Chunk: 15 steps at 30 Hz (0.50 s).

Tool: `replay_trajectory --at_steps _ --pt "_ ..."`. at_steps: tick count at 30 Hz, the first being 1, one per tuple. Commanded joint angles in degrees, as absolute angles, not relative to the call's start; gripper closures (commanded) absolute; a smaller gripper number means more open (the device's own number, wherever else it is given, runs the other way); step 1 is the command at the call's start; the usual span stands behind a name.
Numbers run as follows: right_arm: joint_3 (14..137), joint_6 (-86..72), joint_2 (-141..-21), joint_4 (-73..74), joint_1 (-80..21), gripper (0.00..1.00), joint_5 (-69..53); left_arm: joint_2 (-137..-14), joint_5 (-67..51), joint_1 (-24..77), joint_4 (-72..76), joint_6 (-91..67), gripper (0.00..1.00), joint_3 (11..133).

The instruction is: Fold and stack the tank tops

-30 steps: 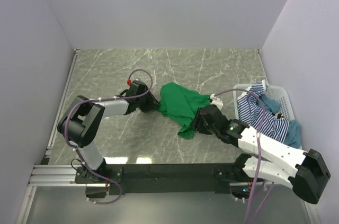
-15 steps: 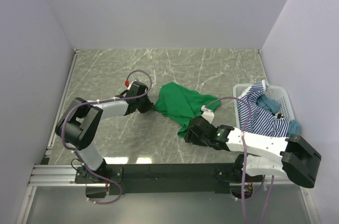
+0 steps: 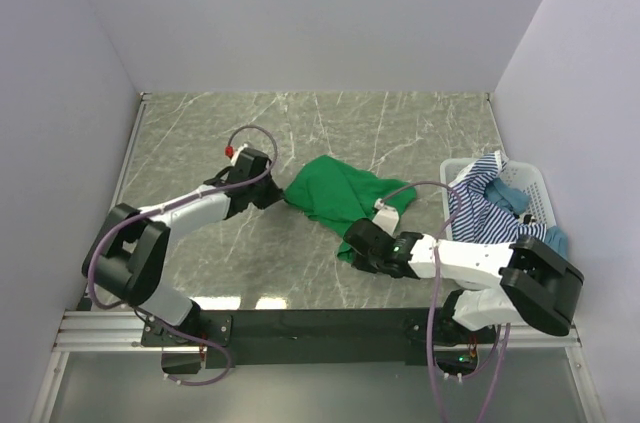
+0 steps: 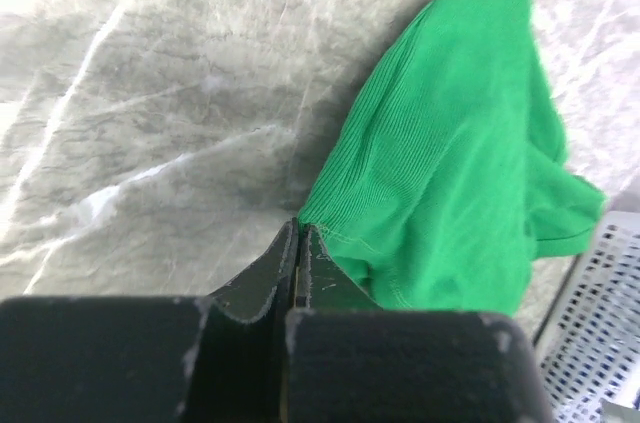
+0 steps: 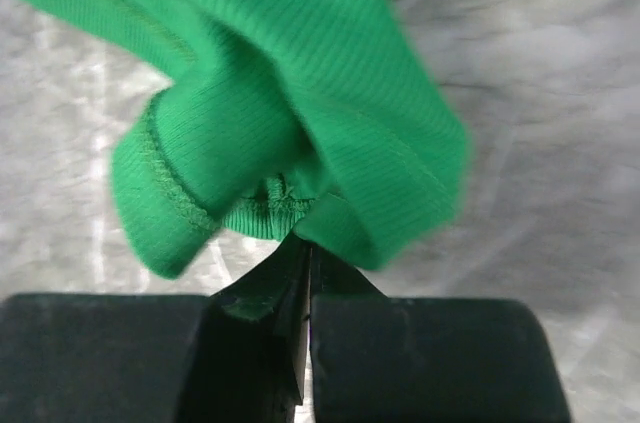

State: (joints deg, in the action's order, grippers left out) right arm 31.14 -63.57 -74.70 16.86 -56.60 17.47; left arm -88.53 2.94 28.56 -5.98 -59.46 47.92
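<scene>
Top external: green tank top [image 3: 340,195] bunched on counter [image 3: 200,133], left jaws clamped on its left corner, right jaws clamped on its near hem.

Your right gripper [image 5: 305,268] has its two black fingers [image 5: 262,295] pressed together, and the tips pinch a fold at the lower edge of the green top [image 5: 290,73]. The cloth bunches just above the tips, and a stitched hem curls round on the left. Grey, white-veined table [image 5: 560,143] shows on both sides of the cloth, slightly blurred.
</scene>
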Motion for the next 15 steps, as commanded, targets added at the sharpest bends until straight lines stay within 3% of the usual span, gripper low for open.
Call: replay_trajectory --at_steps 1,9,15 --pt "33.84 -64.16 -72.96 25.37 -56.87 1.00 23.98 -83.77 4.13 26.64 -7.64 -58.45 0.99 49.57" --pt "46.04 -60.31 -63.38 44.27 -55.90 1.00 34.18 -75.51 1.76 20.05 -11.51 -57.48 0.99 54.56" --pt "62.29 -45.92 -64.06 43.78 -45.48 1.00 35.70 -72.25 2.02 16.44 -14.41 -56.52 0.99 65.36"
